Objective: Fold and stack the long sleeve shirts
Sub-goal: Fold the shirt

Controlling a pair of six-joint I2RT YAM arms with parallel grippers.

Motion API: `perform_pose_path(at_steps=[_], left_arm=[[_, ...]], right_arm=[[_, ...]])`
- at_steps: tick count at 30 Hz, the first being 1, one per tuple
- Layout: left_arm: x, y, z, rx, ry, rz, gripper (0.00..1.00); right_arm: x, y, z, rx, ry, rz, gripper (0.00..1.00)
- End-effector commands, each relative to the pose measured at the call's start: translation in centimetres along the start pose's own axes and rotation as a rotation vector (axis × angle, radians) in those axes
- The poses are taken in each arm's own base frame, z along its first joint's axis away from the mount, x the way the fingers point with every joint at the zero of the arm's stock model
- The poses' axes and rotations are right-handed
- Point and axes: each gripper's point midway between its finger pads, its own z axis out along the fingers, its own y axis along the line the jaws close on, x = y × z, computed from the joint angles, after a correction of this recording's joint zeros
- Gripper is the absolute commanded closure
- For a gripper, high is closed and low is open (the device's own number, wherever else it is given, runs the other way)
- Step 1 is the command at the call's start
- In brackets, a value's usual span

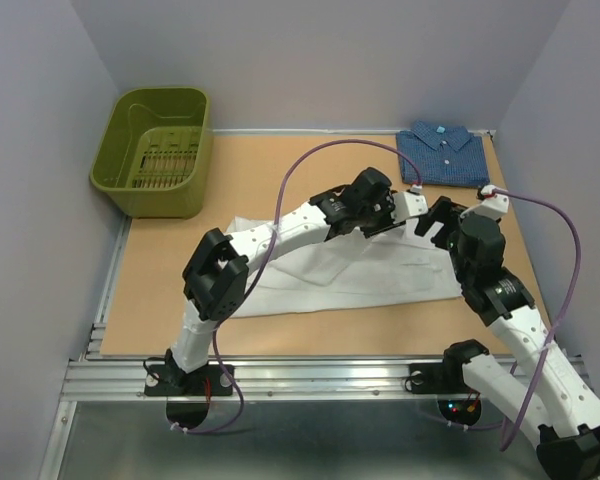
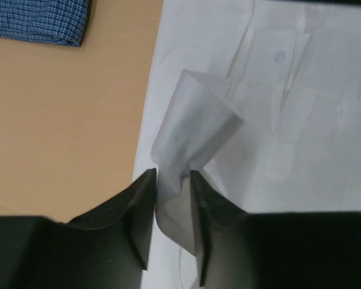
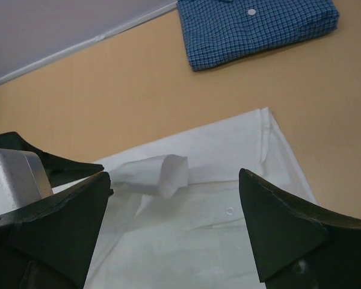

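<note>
The white shirt (image 1: 330, 275) lies spread flat in the middle of the table. My left gripper (image 1: 412, 215) is over its right end, partly open around a fold of the white sleeve (image 2: 192, 126), which is lifted off the shirt body (image 2: 313, 90). My right gripper (image 1: 438, 225) hovers just beside it, open and empty, its jaws wide either side of the raised cuff (image 3: 162, 171). The dark blue patterned shirt (image 1: 442, 155) lies folded at the back right corner; it also shows in the left wrist view (image 2: 39, 21) and in the right wrist view (image 3: 259, 24).
A green plastic basket (image 1: 155, 150) stands at the back left corner. Bare wooden table (image 1: 310, 170) lies between the basket and the blue shirt. Grey walls close the back and sides. A metal rail (image 1: 310, 375) runs along the near edge.
</note>
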Motion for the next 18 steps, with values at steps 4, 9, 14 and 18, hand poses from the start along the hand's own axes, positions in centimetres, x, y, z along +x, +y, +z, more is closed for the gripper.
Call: perform_pose_path(at_steps=[4,9,14,18], left_arm=[[-4.1,2.4,-1.9,-0.063,-0.165,-0.077,0.31],[-2.5,5.8,-6.9,-0.145,-0.247,-0.341,0.21],[3.1,8.4,-12.2,-0.304,-0.232,-0.693,0.19],[9.7,10.3,-16.2,-0.546,-0.169,-0.932,0.19]], right_arm=[[-0.3,-1.6,-0.1,0.082,-0.028,-0.010,0.05],[1.4,-0.7,1.0,0.054,0.048,-0.038,0.05],[3.0,0.3,2.6,0.039,0.130,-0.055,0.06],[4.2,0.1,4.4,0.082,0.187,-0.096,0.07]])
